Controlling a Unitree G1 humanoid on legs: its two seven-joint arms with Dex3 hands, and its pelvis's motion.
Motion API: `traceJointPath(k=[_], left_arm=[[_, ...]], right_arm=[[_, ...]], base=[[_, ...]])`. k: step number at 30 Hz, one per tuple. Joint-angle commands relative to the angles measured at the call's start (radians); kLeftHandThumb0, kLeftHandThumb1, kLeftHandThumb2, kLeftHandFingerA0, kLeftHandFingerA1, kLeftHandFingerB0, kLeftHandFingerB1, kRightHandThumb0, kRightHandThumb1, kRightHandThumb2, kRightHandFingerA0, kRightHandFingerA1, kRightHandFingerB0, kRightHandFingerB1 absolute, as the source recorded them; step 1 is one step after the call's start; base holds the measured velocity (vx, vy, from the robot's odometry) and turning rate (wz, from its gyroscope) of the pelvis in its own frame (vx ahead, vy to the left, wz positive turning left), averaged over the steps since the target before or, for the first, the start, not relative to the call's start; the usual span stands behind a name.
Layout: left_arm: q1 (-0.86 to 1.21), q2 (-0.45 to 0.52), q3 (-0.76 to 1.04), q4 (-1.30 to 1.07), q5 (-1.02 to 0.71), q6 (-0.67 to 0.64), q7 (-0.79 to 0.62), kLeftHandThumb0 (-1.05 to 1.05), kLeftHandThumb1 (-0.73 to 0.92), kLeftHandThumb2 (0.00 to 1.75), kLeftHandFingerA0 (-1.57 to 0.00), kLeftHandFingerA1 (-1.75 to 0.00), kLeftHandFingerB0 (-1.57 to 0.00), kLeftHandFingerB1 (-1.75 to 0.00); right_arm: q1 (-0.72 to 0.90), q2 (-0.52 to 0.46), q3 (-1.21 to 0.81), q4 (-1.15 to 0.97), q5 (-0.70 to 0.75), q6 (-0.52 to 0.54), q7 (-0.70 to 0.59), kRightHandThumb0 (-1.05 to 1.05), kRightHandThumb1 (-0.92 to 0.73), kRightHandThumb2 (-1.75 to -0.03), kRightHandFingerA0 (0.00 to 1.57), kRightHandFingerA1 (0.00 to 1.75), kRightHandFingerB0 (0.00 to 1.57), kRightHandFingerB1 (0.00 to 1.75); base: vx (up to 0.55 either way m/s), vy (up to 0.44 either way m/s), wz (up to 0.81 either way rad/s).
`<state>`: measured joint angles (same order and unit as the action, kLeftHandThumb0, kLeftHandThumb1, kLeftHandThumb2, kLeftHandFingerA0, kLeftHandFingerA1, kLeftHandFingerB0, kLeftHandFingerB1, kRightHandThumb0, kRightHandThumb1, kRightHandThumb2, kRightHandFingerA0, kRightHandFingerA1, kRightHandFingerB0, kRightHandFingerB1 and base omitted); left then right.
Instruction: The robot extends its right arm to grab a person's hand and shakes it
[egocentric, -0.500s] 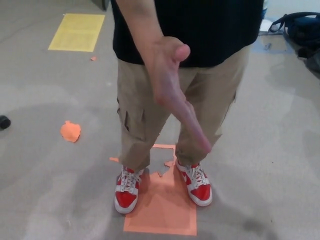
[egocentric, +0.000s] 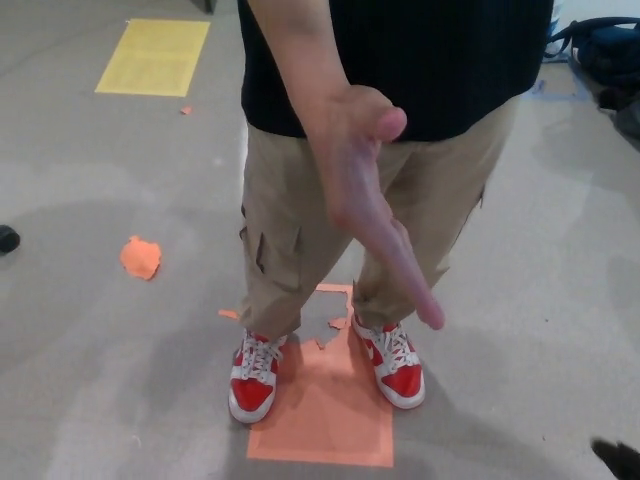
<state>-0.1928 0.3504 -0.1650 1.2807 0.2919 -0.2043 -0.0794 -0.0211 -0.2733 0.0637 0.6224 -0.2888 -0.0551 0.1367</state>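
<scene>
1. Head view, looking down at grey floor (egocentric: 90, 330). Person's hand (egocentric: 365, 190) held out toward camera, centre of pic, thumb up, fingers straight and pressed together, pointing down-right. Palm edge-on, slightly blurred.
2. Behind the hand: black shirt (egocentric: 440, 60) at top, tan cargo trousers (egocentric: 290, 230) below, red-and-white sneakers (egocentric: 325, 370) at bottom. Both feet on an orange floor patch (egocentric: 325, 420), left-of-pic shoe partly off its edge.
3. Elsewhere on floor: yellow rectangle (egocentric: 153, 57) top left, small orange scrap (egocentric: 141, 257) mid left, dark object (egocentric: 7, 238) cut off at left edge. Dark bag (egocentric: 600, 50) top right, close beside the person in the pic.
4. Dark shape (egocentric: 620, 458) at bottom right corner, mostly out of frame; cannot tell whether part of robot. Neither robot hand clearly visible, so spread or closed state not shown for left or right.
5. Vs half a sec ago: whole pic shifted a bit, so camera moved. Beyond that, person's hand sits slightly lower and more to the right, fingertip reaching further down toward the shoe. Dark corner shape new; not there before. No contact w/ person's hand.
</scene>
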Motion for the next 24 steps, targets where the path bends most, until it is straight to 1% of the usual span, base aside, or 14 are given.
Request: traceJointPath(k=[1, 5, 6, 7, 9, 10, 11, 12, 13, 16, 19, 20, 24], left_arm=[[-0.030, 0.034, 0.057, 0.002, -0.050, -0.035, -0.024, -0.81, 0.92, 0.70, -0.13, -0.28, -0.08, -0.23], [-0.029, 0.037, 0.054, 0.003, -0.045, -0.040, -0.025, -0.79, 0.91, 0.69, -0.12, -0.28, -0.09, -0.24], [-0.029, 0.038, 0.062, 0.003, -0.052, -0.042, -0.026, -0.75, 0.71, 1.08, -0.05, -0.42, -0.04, -0.33], [-0.030, 0.037, 0.067, 0.002, -0.055, -0.041, -0.023, -0.76, 0.90, 0.68, -0.13, -0.28, -0.10, -0.24], [-0.033, 0.037, 0.071, 0.004, -0.057, -0.035, -0.023, -0.77, 0.90, 0.68, -0.12, -0.28, -0.09, -0.24], [-0.039, 0.039, 0.061, 0.009, -0.043, -0.029, -0.020, -0.82, 0.91, 0.69, -0.12, -0.28, -0.10, -0.25], [-0.042, 0.041, 0.056, 0.010, -0.036, -0.022, -0.017, -0.81, 0.71, 1.09, -0.08, -0.44, -0.02, -0.33], [-0.043, 0.043, 0.057, 0.009, -0.035, -0.019, -0.017, -0.81, 0.70, 1.09, -0.05, -0.42, -0.03, -0.31], [-0.041, 0.044, 0.057, 0.006, -0.035, -0.026, -0.020, -0.81, 0.70, 1.08, -0.07, -0.43, -0.02, -0.32], [-0.039, 0.040, 0.076, 0.006, -0.053, -0.027, -0.036, -0.80, 0.68, 1.07, -0.05, -0.42, -0.03, -0.32], [-0.034, 0.045, 0.080, 0.004, -0.054, -0.035, -0.039, -0.83, 0.70, 1.05, -0.08, -0.40, -0.07, -0.31], [-0.034, 0.046, 0.081, 0.004, -0.053, -0.035, -0.041, -0.82, 0.88, 0.68, -0.11, -0.28, -0.09, -0.25], [-0.043, 0.055, 0.077, 0.007, -0.042, -0.028, -0.045, -0.83, 0.88, 0.68, -0.12, -0.28, -0.10, -0.24]], right_arm=[[0.189, 0.038, -0.041, -1.068, -0.149, 0.075, -0.038, -0.95, -0.81, -1.14, 0.00, 0.13, 0.00, 0.10], [0.155, 0.038, -0.038, -1.223, -0.152, 0.150, 0.039, -0.94, -0.82, -1.14, 0.00, 0.12, 0.00, 0.10], [0.124, 0.040, -0.030, -1.258, -0.155, 0.167, 0.058, -0.94, -0.83, -1.14, 0.00, 0.13, 0.00, 0.11], [0.110, 0.042, -0.025, -1.274, -0.157, 0.175, 0.066, -0.93, -0.83, -1.14, 0.00, 0.13, 0.00, 0.11], [0.085, 0.045, -0.011, -1.308, -0.170, 0.203, 0.087, -0.94, -0.84, -1.15, 0.00, 0.11, 0.00, 0.10], [0.053, 0.054, 0.007, -1.332, -0.184, 0.231, 0.103, -0.94, -0.82, -1.14, 0.00, 0.10, 0.00, 0.10], [0.028, 0.062, 0.022, -1.346, -0.195, 0.252, 0.113, -0.86, -0.92, -0.68, 0.00, 0.00, 0.00, 0.01], [0.002, 0.070, 0.038, -1.353, -0.204, 0.274, 0.122, -0.85, -0.90, -0.69, 0.00, 0.01, 0.00, 0.01], [-0.018, 0.075, 0.050, -1.358, -0.214, 0.291, 0.129, -0.93, -0.77, -1.11, 0.00, 0.13, 0.00, 0.13], [-0.059, 0.091, 0.083, -1.365, -0.252, 0.329, 0.147, -0.96, -0.78, -1.11, 0.00, 0.11, 0.00, 0.12], [-0.100, 0.109, 0.119, -1.364, -0.290, 0.367, 0.168, -0.98, -0.79, -1.12, 0.00, 0.10, 0.00, 0.11], [-0.106, 0.112, 0.125, -1.365, -0.296, 0.373, 0.171, -0.98, -0.79, -1.11, 0.00, 0.11, 0.00, 0.12], [-0.152, 0.126, 0.165, -1.359, -0.294, 0.406, 0.187, -0.99, -0.78, -1.10, 0.00, 0.10, 0.00, 0.11]], base=[[0.00, 0.000, 0.00], [0.00, 0.000, 0.00], [0.00, 0.000, 0.00], [0.00, 0.000, 0.00], [0.00, 0.000, 0.00], [0.00, 0.000, 0.00], [0.00, 0.000, 0.00], [0.00, 0.000, 0.00], [0.00, 0.000, 0.00], [0.00, 0.000, 0.00], [0.00, 0.000, 0.00], [0.00, 0.000, 0.00], [0.00, 0.000, 0.00]])
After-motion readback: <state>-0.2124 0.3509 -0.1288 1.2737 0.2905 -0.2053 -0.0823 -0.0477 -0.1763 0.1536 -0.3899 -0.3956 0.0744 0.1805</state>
